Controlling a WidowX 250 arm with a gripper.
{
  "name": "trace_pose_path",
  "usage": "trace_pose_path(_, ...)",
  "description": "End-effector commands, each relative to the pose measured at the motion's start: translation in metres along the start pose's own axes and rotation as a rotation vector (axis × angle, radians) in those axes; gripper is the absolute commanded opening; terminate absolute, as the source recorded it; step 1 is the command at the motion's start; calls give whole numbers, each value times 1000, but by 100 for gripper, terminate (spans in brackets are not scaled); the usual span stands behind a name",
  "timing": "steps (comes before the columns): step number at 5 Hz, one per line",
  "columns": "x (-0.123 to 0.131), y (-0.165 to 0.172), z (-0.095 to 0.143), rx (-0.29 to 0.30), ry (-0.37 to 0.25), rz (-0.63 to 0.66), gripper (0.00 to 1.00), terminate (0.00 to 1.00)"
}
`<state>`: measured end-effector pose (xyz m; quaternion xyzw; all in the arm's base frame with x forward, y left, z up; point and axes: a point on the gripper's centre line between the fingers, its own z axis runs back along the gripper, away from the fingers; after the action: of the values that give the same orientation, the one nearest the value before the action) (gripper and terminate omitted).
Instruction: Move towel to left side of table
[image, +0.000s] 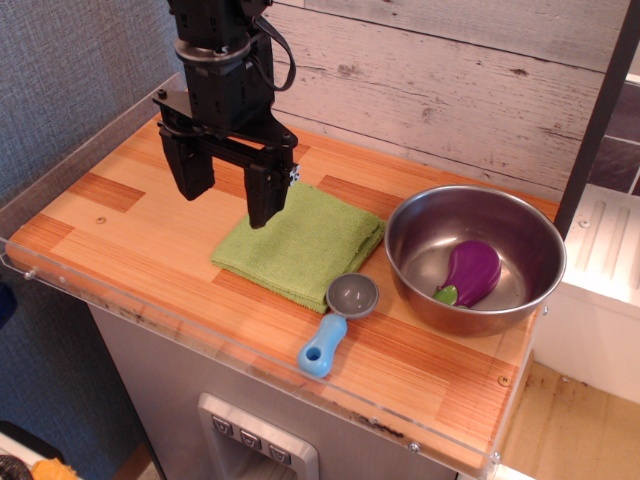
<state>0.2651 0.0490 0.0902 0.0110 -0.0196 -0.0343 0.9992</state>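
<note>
The light green folded towel (303, 243) lies flat near the middle of the wooden table (110, 230), just left of the steel bowl. My black gripper (229, 206) hangs open above the table at the towel's left edge. Its right finger (266, 196) is over the towel's left corner and its left finger (194, 170) is over bare wood. It holds nothing.
A steel bowl (420, 235) at the right holds a purple toy eggplant (472, 272). A blue-handled grey measuring spoon (336, 325) lies in front of the towel near the front edge. A clear acrylic rim (60, 285) borders the table. A plank wall stands behind.
</note>
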Motion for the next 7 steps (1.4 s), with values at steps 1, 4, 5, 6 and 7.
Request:
trace_pose_path(1, 0, 0, 0, 0, 0, 0, 100, 0)
trace_pose_path(4, 58, -15, -38, 30, -26, -17, 100, 0)
trace_pose_path(5, 75, -12, -34, 45, -58, -37, 100, 0)
trace_pose_path(6, 72, -7, -39, 48, -53, -36, 100, 0)
trace_pose_path(7, 61, -6, -43, 48, -42, -42, 100, 0)
